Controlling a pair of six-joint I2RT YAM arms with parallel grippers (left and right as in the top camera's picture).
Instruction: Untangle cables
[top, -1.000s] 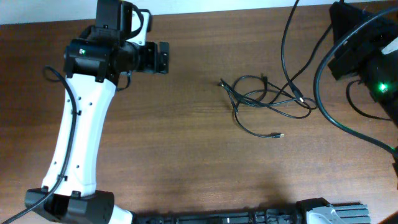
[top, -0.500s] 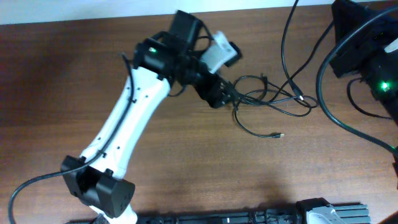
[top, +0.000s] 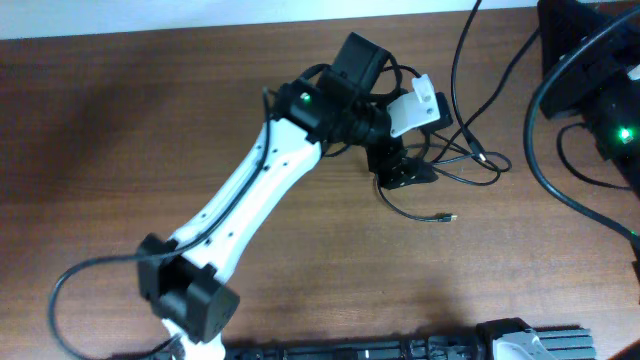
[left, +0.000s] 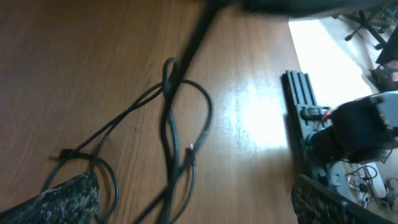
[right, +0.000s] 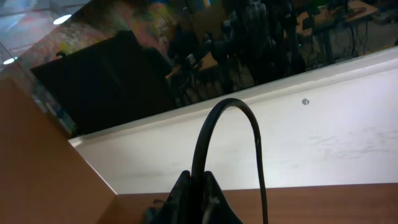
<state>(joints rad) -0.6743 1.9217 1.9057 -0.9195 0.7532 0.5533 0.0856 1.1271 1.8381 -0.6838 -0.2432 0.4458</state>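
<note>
The cables (top: 455, 160) lie as a loose tangle of thin black cords on the brown table, right of centre, with one plug end (top: 450, 217) trailing toward the front. My left gripper (top: 404, 170) hovers over the tangle's left side, open wide. In the left wrist view its speckled fingers (left: 68, 199) frame the bottom corners, and looped cable strands (left: 168, 124) run between them, untouched. My right arm (top: 590, 80) sits at the far right corner. Its gripper (right: 199, 178) is shut and points at the wall, with a thick black wire (right: 214, 118) arching just beyond its tips.
Thick black robot wires (top: 520, 150) curve along the table's right side, close to the tangle. A metal rail (top: 530, 340) runs along the front edge, also seen as the rail (left: 298, 106) in the left wrist view. The left arm's white link (top: 250, 200) crosses the table diagonally.
The left arm has swung from the far left of the table rightward and now sits over the cable tangle. Its gripper stayed open. The right arm has not moved.
</note>
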